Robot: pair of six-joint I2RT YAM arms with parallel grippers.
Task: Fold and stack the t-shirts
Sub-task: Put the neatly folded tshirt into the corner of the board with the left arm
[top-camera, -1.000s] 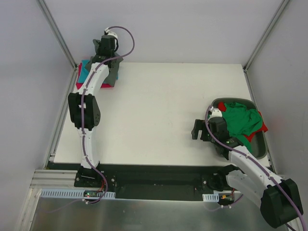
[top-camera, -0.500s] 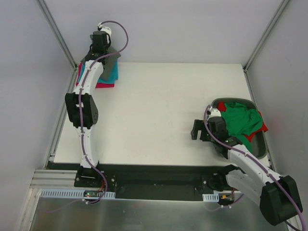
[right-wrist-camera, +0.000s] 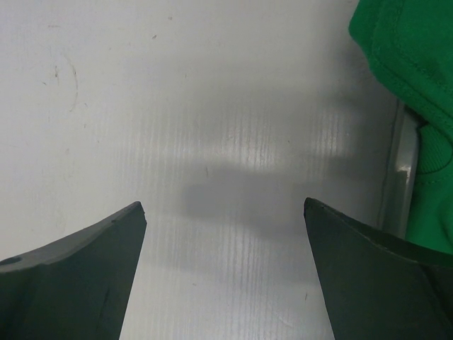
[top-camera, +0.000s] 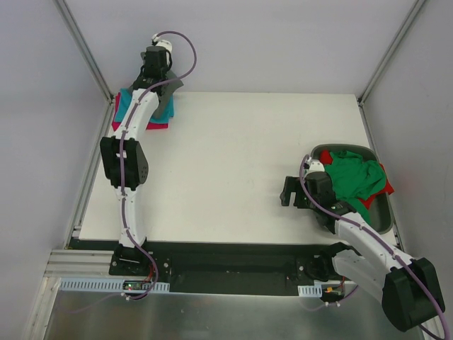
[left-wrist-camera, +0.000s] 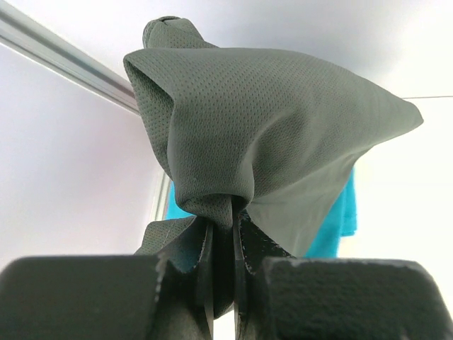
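At the table's far left corner my left gripper (top-camera: 151,76) is shut on the dark grey t-shirt (left-wrist-camera: 269,127), which hangs bunched from the jaws above a pile. That pile holds a teal t-shirt (top-camera: 126,105) over a crimson-pink t-shirt (top-camera: 157,127); the teal one (left-wrist-camera: 338,216) also shows behind the grey cloth in the left wrist view. At the right, a green t-shirt (top-camera: 352,176) and a red t-shirt (top-camera: 386,188) lie crumpled in the tub. My right gripper (right-wrist-camera: 225,209) stands open over bare table just left of the tub, with the green t-shirt (right-wrist-camera: 417,78) at its right.
The dark grey oval tub (top-camera: 386,218) sits at the table's right edge. Metal frame posts (top-camera: 85,49) rise at the far corners, and white walls close in the left, back and right sides.
The left gripper with the dark grey t-shirt swung back toward the far left corner and then a little to the right again, over the pile. The right arm stayed still.
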